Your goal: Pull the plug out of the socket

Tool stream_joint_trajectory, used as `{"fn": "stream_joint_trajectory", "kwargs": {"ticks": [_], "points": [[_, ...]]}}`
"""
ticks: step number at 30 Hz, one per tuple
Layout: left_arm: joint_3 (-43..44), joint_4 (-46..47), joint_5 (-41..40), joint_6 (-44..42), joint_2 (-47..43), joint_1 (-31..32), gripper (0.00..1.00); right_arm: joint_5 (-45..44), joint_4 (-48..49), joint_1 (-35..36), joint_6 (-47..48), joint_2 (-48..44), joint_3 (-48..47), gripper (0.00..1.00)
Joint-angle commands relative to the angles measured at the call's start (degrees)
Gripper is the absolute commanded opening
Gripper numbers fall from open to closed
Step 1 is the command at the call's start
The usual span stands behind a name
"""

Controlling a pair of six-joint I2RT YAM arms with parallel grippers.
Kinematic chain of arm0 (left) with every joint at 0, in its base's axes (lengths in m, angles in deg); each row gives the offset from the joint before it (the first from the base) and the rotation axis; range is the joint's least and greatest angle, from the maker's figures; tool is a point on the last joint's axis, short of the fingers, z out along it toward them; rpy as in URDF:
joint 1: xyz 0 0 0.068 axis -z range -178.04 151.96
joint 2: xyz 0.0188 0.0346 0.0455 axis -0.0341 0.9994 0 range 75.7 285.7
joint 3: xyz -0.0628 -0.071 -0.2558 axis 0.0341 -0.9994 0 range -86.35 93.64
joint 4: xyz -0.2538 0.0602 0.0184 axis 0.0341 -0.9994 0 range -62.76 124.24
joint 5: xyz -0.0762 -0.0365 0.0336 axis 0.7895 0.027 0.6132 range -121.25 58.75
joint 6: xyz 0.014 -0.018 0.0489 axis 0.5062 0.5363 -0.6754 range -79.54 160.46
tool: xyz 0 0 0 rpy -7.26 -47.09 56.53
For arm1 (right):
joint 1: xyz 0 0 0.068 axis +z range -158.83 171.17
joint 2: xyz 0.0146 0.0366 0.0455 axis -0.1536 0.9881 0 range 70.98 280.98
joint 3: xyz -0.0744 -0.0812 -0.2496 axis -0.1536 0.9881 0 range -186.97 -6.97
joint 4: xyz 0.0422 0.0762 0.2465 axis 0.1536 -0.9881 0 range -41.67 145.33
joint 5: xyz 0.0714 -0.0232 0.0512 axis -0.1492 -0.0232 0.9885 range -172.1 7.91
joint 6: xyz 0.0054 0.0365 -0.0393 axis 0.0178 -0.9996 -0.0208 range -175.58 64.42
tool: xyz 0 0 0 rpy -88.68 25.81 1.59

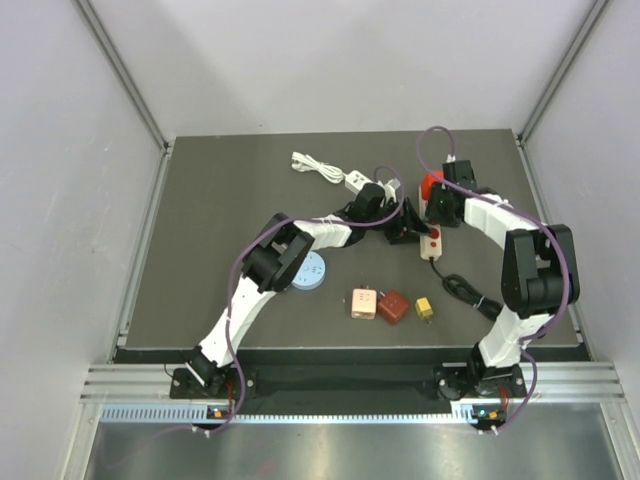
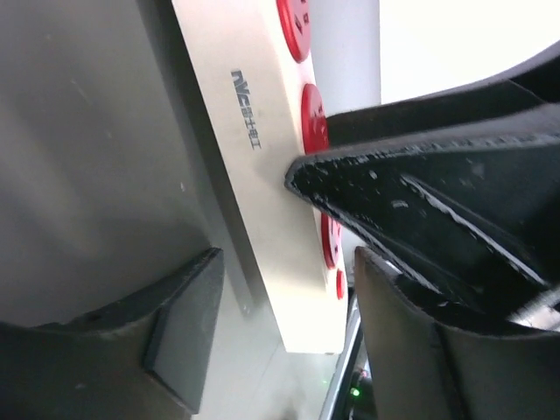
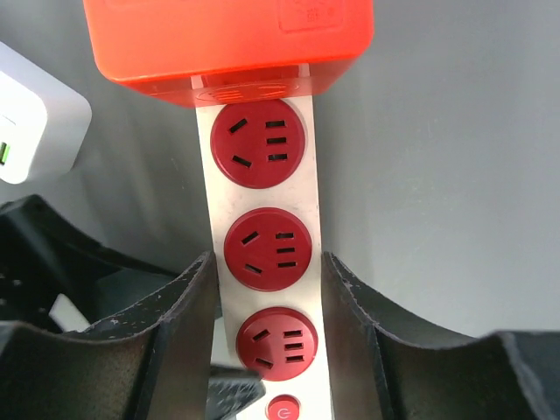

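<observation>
Left claw: my left claw (image 1: 407, 228) is hanging spread wide around the switch end of the white plastic power strip with round red sockets (image 2: 254, 175). One pad (image 2: 184, 324) is sitting clear of the strip's side, so it is gripping nothing.
Right claw: my right claw (image 3: 267, 262) is pinching the strip across its width, with fingers (image 3: 188, 324) pressing on both long edges beside the middle socket.
Plug: the orange-red block-shaped plastic plug (image 3: 227, 39) is sitting on the strip's far end, just beyond my right fingertips and in neither claw.
Strip: it is lying flat on the dark grey bench (image 1: 230, 200), right of centre. Its black cord (image 1: 468, 293) is trailing toward the near right corner.
Charger: a white charger block with a coiled white cable (image 1: 352, 181) is lying just left of the plug, behind my left claw.
Clutter: a pale blue round disc (image 1: 312, 270), a pink cube (image 1: 363, 303), a dark red block (image 1: 393, 307) and a small yellow block (image 1: 424, 308) are sitting toward the front, apart from the strip.
</observation>
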Motion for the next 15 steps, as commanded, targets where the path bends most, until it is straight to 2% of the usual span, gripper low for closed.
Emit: {"fn": "stream_joint_trajectory", "kwargs": {"ticks": [1,6,8,9,10,13,15], "points": [[3.6,0.3,-1.2,0.7,3.0,1.1,0.63,3.2,2.3,-0.2,-3.5,-3.6,0.5,0.0],[5.1,0.0,-0.6,3.3,5.5,1.2,0.44,5.0,2.5,0.0,-5.5,-4.3,0.8,0.0],[4.8,0.3,-0.7,4.1,6.1,1.1,0.24,4.9,1.8,0.1,-5.3,-4.4,0.4,0.05],[4.6,0.1,-0.9,4.6,6.2,1.1,0.15,4.5,1.6,0.1,-5.0,-4.6,-0.2,0.11],[4.3,-0.3,-1.1,4.7,6.2,1.1,0.0,4.0,1.2,0.1,-4.8,-4.9,-0.6,0.3],[3.2,-1.1,-1.7,5.5,6.2,1.0,0.0,0.6,-1.0,0.1,-3.2,-5.0,-4.5,0.56],[2.5,-1.0,-1.5,6.1,6.1,0.8,0.0,-2.3,-3.2,0.1,-1.5,-4.3,-8.3,0.65]]}}
